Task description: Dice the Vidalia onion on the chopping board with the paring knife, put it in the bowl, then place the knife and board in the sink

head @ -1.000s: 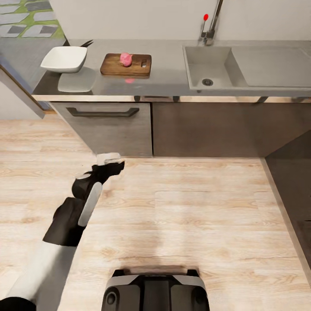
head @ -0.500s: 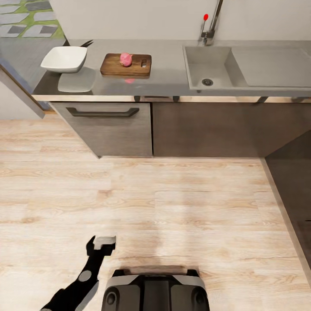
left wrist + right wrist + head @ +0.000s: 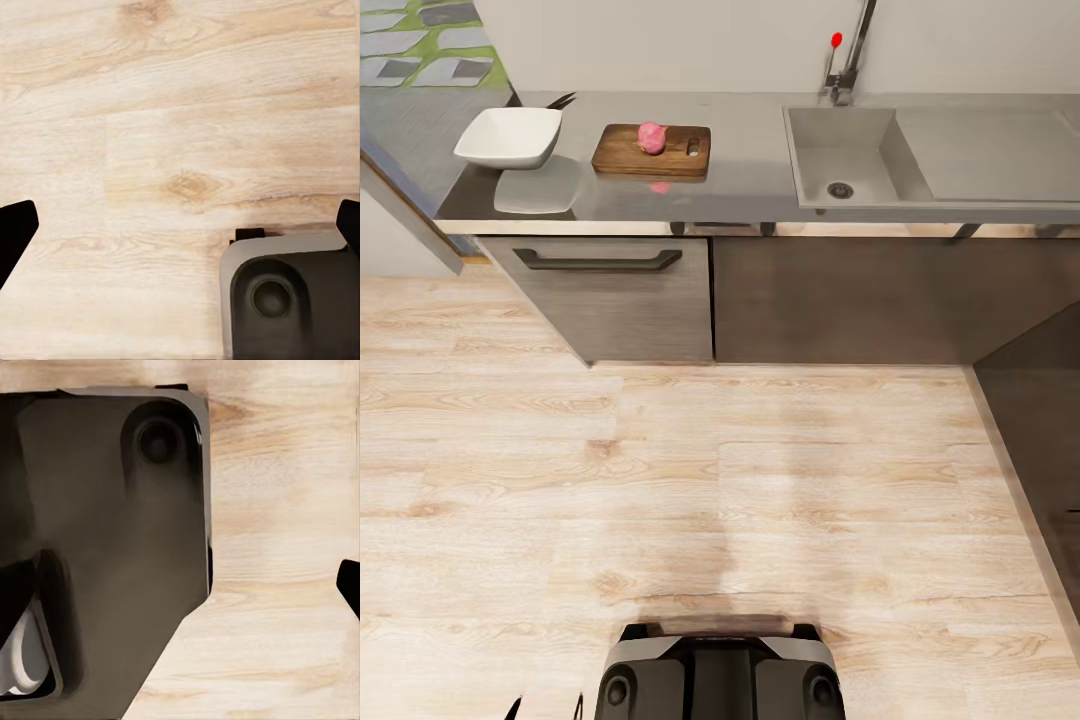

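Note:
The pink Vidalia onion [image 3: 651, 137] rests on the dark wooden chopping board [image 3: 632, 153], on the grey countertop [image 3: 745, 175] far ahead of me. Left of the board stands the white bowl [image 3: 510, 137]. A dark slim tip of the paring knife [image 3: 561, 100] pokes out behind the bowl. The steel sink [image 3: 812, 140] with its round drain lies to the board's right. My left gripper [image 3: 180, 225] hangs open over the wooden floor, fingertips [image 3: 15, 229] wide apart; its tips just show in the head view [image 3: 545, 708]. My right gripper [image 3: 180, 585] is open above my base.
My dark base [image 3: 720, 675] sits on the light wooden floor [image 3: 760, 480], well back from the grey cabinet drawer [image 3: 600, 290]. The chrome tap with a red knob [image 3: 847, 50] stands behind the sink. A darker cabinet side [image 3: 1040, 440] runs along the right.
My left arm has pulled back from its stretch over the floor, dropping to the lower edge of the head view. The counter things have not moved.

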Motion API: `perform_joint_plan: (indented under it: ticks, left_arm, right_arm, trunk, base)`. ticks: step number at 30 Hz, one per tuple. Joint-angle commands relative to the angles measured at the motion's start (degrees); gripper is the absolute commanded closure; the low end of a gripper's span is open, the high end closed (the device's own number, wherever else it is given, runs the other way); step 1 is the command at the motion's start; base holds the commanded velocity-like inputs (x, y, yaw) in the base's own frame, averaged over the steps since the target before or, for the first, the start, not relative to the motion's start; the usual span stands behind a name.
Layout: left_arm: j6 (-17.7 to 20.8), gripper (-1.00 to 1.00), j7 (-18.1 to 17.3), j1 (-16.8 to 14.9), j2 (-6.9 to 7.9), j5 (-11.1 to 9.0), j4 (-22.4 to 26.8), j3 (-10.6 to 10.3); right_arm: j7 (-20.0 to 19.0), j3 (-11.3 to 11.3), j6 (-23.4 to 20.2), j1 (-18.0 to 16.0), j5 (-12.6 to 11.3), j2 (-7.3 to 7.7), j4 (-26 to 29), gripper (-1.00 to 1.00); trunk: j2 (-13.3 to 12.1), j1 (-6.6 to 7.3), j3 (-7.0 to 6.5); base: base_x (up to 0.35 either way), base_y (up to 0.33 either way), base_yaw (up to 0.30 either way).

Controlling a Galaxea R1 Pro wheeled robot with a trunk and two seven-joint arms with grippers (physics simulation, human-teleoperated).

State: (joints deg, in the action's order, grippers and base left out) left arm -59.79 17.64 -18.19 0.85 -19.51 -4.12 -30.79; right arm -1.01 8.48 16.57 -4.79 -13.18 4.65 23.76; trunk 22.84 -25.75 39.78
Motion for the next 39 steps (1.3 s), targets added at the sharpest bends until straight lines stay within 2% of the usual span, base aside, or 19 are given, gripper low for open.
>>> perform_joint_plan:
  ticks: [1,3,12,39]
  left_arm:
    - [-0.21,-1.00,0.23,0.04,-0.06,-0.22,-0.18,-0.50]
    - [-0.21,-1.00,0.28,0.30,-0.10,-0.28,-0.26,-0.43]
    - [-0.21,-1.00,0.28,0.44,-0.14,-0.36,-0.27,-0.38]
    - [-0.21,-1.00,0.28,0.54,-0.58,-0.36,-0.27,-0.32]
  right_arm:
    - [-0.13,0.36,0.69,-0.03,-0.61,0.06,-0.07,-1.00]
    - [-0.21,0.39,2.10,-0.02,-0.64,0.06,-0.39,-1.00]
    - [0.18,0.27,2.49,-0.03,-0.70,0.01,-0.46,-1.00]
    - [0.30,0.22,2.50,-0.02,-0.70,0.01,-1.14,-1.00]
  trunk:
    - [0.08,-0.03,0.06]
    - [0.08,-0.03,0.06]
    - [0.08,-0.03,-0.04]
    - [0.08,-0.03,-2.42]
  base:
    - [0.000,0.000,0.000]
    - [0.000,0.000,0.000]
    - [0.000,0.000,0.000]
    - [0.000,0.000,0.000]
